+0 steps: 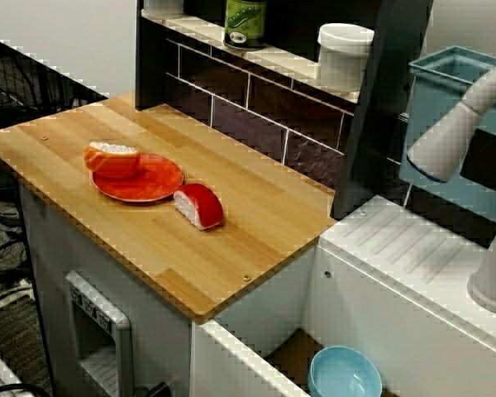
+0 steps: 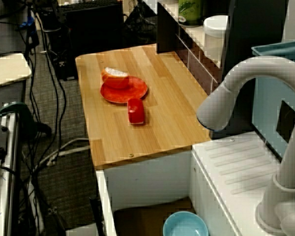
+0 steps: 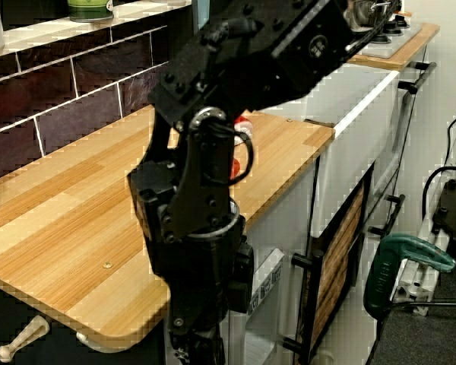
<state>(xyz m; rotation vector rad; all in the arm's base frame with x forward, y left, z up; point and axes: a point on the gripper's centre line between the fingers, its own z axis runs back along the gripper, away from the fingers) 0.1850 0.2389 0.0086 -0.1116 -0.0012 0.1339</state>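
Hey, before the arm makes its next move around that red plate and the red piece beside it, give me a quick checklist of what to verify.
1. State of the gripper: cannot tell. Only the black arm shows, in the close view, and its fingertips are out of frame.
2. Red piece reachable: ok. It lies on the wooden counter, right beside the plate.
3. Red plate steady: ok. It sits flat on the counter, with the orange piece resting on its far side.
4. Arm's clearance from the counter edge: cannot tell. The arm hides that edge.
5. Blue bowl out of the way: ok. It sits below counter level.
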